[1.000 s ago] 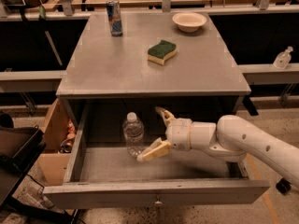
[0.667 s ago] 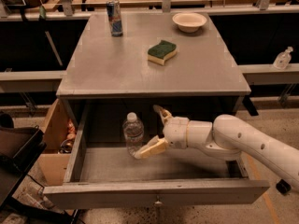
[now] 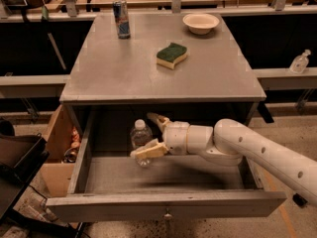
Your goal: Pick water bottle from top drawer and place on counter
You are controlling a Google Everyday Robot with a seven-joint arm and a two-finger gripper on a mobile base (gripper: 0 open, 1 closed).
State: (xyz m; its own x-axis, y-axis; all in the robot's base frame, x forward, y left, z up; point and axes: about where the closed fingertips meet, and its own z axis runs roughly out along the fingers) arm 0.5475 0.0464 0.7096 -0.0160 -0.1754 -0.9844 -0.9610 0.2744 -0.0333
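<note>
The water bottle (image 3: pixel 140 134), clear with a white cap, stands upright in the open top drawer (image 3: pixel 163 205), near its back left. My gripper (image 3: pixel 142 135) reaches in from the right on a white arm. Its fingers are spread, one finger (image 3: pixel 156 119) behind the bottle and the other in front of it, so the bottle sits between them. The fingers look open rather than squeezed on it. The grey counter (image 3: pixel 148 78) lies directly above the drawer.
On the counter stand a dark blue-and-silver can (image 3: pixel 121 19) at the back left, a white bowl (image 3: pixel 200 23) at the back right and a green-and-yellow sponge (image 3: pixel 172 55) in the middle. A pump-top bottle (image 3: pixel 299 62) sits on the right ledge. A cardboard box (image 3: pixel 57 138) stands left of the drawer.
My gripper has moved left inside the drawer, so its spread fingers now bracket the bottle. The bottle has not moved.
</note>
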